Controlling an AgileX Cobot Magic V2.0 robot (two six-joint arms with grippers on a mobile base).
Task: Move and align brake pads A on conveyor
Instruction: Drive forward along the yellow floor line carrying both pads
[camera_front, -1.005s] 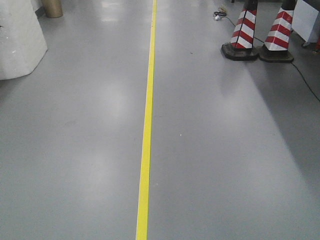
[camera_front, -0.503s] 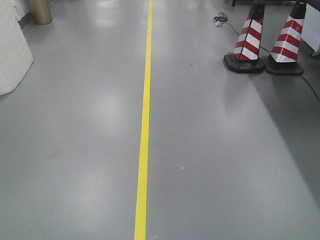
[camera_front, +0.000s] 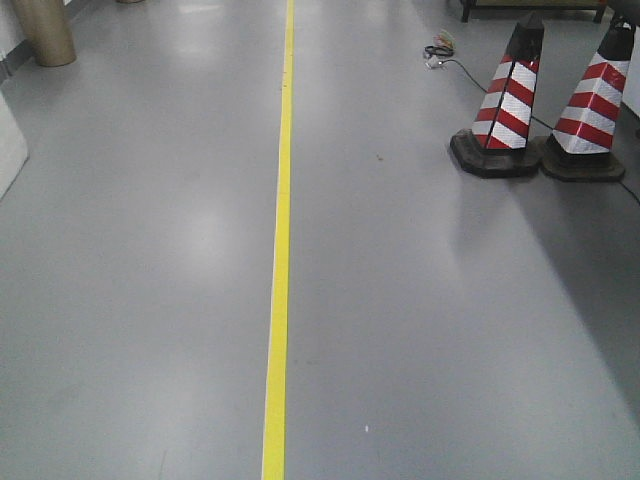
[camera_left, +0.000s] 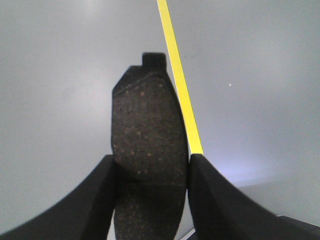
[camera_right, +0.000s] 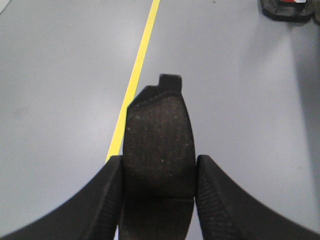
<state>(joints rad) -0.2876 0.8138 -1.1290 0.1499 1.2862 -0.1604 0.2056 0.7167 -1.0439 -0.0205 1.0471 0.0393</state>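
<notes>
My left gripper is shut on a brake pad, a dark speckled curved oblong with a tab at its far end, held lengthwise above the grey floor. In the right wrist view a second brake pad of the same look sits clamped between the black fingers of my right gripper, its centre groove just behind the fingertips. Both pads hang over the floor beside the yellow line. The conveyor is out of view in every frame. Neither gripper shows in the front view.
A grey floor stretches ahead with a yellow line running down its middle. Two red-and-white striped cones on black bases stand at the far right, with a cable behind them. A tan cylinder stands far left.
The front view has advanced along the yellow line: the cones and the tan cylinder sit lower in the frame, and the white object at the left has nearly slid out of view.
</notes>
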